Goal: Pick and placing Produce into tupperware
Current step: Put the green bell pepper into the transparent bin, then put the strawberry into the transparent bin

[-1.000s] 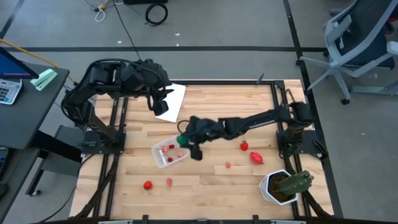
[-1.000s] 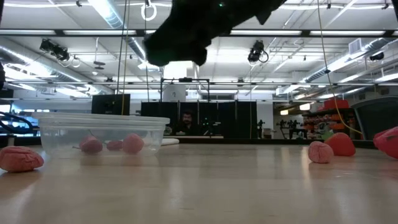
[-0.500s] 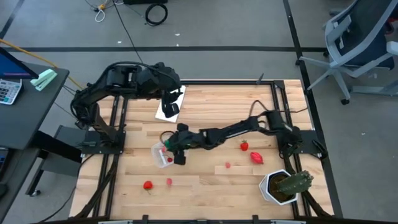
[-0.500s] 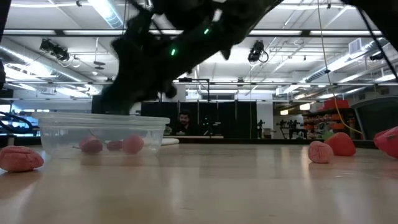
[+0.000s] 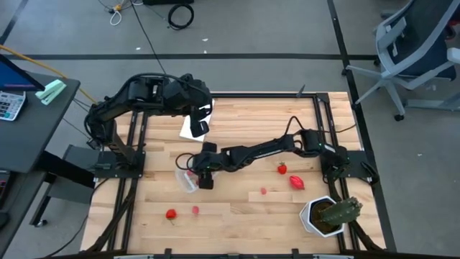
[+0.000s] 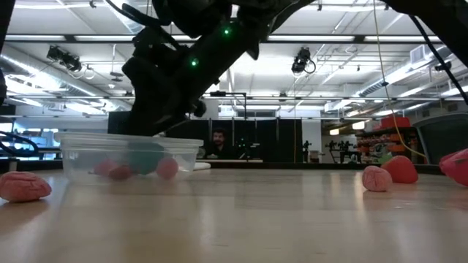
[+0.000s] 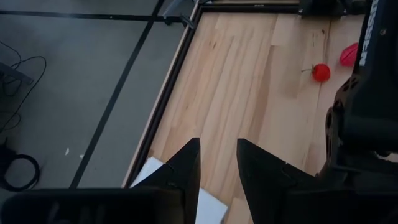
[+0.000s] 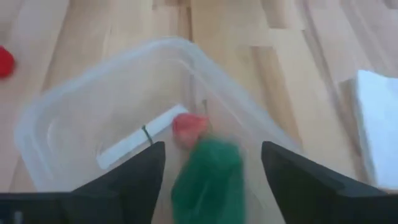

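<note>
The tupperware (image 8: 81,118) is a clear box on the table's left half (image 5: 185,178), with pink produce (image 8: 189,126) inside. My right gripper (image 8: 212,149) hangs open just over it (image 5: 203,175). The round green piece (image 8: 205,180) lies blurred between the spread fingers, touching neither, and in the low view it sits in the box (image 6: 146,157). My left gripper (image 7: 217,142) is open with nothing in it, high above the white panel (image 5: 188,129). More red and pink produce lies loose on the wood (image 5: 171,214) (image 5: 195,210) (image 5: 264,191) (image 5: 282,169) (image 5: 296,182).
A green cactus in a white pot (image 5: 327,214) stands at the near right corner. The flat white panel lies at the far left of the table, under my left gripper. Bare wood stretches between the box and the loose pieces on the right.
My right gripper has gone toward the table's left and down over the tupperware and has let go of the green piece, which now lies in the box. The box has shifted a little. My left gripper has drifted a little toward the table's right.
</note>
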Robot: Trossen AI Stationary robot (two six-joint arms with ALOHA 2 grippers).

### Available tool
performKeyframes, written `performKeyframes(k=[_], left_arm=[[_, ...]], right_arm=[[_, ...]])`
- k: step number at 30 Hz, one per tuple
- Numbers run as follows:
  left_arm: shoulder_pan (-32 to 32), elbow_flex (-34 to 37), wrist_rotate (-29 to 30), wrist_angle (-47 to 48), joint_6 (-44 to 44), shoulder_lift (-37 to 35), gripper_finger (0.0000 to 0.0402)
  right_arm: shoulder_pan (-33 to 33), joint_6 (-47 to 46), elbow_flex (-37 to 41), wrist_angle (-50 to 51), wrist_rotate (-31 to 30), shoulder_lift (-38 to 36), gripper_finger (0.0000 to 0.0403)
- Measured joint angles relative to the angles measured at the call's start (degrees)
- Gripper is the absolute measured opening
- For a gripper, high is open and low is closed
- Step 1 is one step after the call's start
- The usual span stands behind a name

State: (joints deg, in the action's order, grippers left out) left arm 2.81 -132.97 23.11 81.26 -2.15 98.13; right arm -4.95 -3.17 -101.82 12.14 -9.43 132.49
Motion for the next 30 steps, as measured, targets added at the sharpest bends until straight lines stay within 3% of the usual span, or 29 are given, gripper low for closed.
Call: performKeyframes(k=[7,14,19,25,30], left_arm=[[0.0,0.0,0.0,1.4,-0.15,0.07,0.0111],[0.0,0.0,0.0,3.53,-0.15,0.13,0.0114],[0.0,0.0,0.0,3.42,-0.15,0.13,0.0109],[0.0,0.0,0.0,3.4,-0.17,0.13,0.0107],[0.0,0.0,0.0,3.4,-0.18,0.13,0.0107]], right_arm=[[-0.29,-0.41,-0.03,7.84,-1.13,-3.47,0.0304],[-0.95,-12.63,-0.16,43.06,-1.31,-13.12,0.0282],[-2.55,-29.29,0.39,61.3,-1.51,-20.24,0.0268],[-6.0,-42.12,5.98,66.44,-7.06,-27.84,0.0263],[-8.62,-53.48,18.61,63.44,-8.3,-33.47,0.0262]])
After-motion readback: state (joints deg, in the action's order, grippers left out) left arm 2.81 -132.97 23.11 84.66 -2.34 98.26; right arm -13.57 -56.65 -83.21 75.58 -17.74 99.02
